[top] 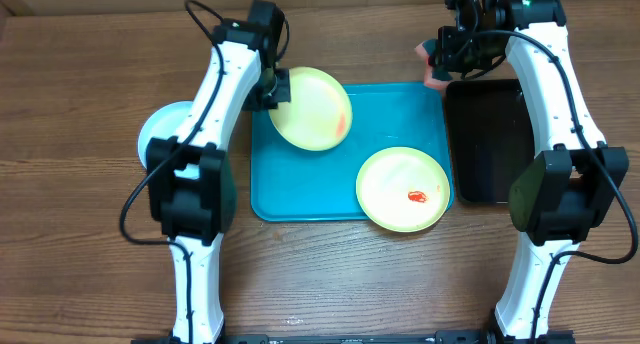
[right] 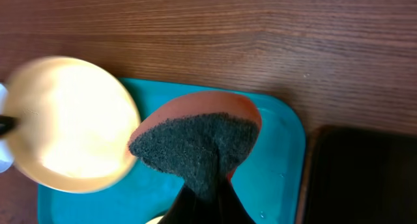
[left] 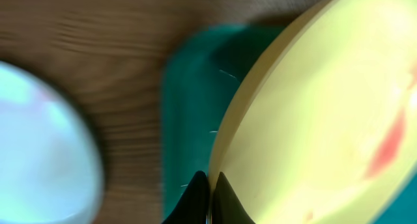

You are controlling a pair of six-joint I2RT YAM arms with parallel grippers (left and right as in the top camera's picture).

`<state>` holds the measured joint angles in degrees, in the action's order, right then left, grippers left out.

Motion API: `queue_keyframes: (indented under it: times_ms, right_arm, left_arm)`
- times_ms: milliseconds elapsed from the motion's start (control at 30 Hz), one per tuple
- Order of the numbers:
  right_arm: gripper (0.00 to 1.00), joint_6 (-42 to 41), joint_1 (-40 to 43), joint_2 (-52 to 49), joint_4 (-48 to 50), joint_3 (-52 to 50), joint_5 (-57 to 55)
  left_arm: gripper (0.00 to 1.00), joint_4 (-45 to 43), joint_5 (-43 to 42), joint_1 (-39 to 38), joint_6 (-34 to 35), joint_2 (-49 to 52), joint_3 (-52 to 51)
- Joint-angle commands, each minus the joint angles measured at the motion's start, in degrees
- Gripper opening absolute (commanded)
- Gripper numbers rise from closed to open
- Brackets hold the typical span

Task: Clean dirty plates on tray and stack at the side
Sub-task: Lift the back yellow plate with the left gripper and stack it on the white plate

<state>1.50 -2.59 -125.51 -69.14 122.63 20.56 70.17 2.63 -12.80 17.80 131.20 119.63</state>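
Surface: brown wood-grain table [top: 80, 234], seen from overhead and from both wrist cameras.

Progress, left to right:
- The light-blue rimmed plate [top: 160, 132] lies flat on the table, off the tray and left of it, partly under the left arm. We see no red on its visible part, but the left wrist view is blurred. We judge it wiped and set down at the side.
- One yellow-green plate [top: 312, 109] is over the top-left part of the turquoise tray [top: 300, 199], tilted up. A faint red streak [top: 343, 122] shows near its right edge, so we judge its cleaning not finished.
- The other yellow-green plate [top: 403, 189] sits at the tray's lower-right corner, overhanging the rim. Its red smear [top: 417, 196] is sharp and looks untouched.
- So roughly one of three is done, one is in hand and one is waiting.

Jaws:
- The left gripper [top: 272, 88] is nearly closed, pinching the rim of the tilted plate. The left wrist view shows the rim running between the dark fingertips.
- The right gripper [right: 203, 204] is clamped on an orange-backed sponge [right: 195, 142], dark scouring face toward the camera. It hangs over the tray's top-right corner, beside the black tray [top: 490, 144], apart from the tilted plate.
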Motion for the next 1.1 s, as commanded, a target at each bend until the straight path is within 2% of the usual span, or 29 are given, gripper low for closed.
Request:
queue_keyframes:
  times_ms: [0, 67, 100, 233, 433, 667, 1067]
  right_arm:
    - [0.04, -0.26, 0.7, 2.25, -0.22, 0.13, -1.84]
    - [0.04, -0.26, 0.74, 2.25, -0.37, 0.13, -2.97]
    - [0.04, -0.26, 0.74, 2.25, -0.5, 0.13, -4.7]
    - [0.04, -0.26, 0.81, 2.25, -0.66, 0.13, -6.84]
    - [0.04, -0.26, 0.85, 2.25, -0.66, 0.13, -7.02]
    - [0.04, -0.26, 0.85, 2.25, -0.98, 0.13, -7.04]
    - [0.04, -0.26, 0.85, 2.25, -1.53, 0.13, -7.02]
  left_arm:
    - [0.04, 0.87, 16.2, -2.12, 0.55, -6.64, 0.92]
    - [0.04, 1.75, 21.66, -3.54, 0.92, -7.41, 0.92]
    - [0.04, 3.37, 30.25, -5.77, 2.56, -7.87, 0.92]
    - [0.04, 6.08, 44.98, -10.62, 6.84, -7.87, 0.92]
    - [0.04, 6.73, 59.89, -19.52, 11.28, -7.87, 0.92]
    - [0.04, 6.71, 66.93, -24.41, 12.22, -7.87, 0.92]
    - [0.04, 6.34, 66.58, -24.76, 12.72, -7.87, 0.92]
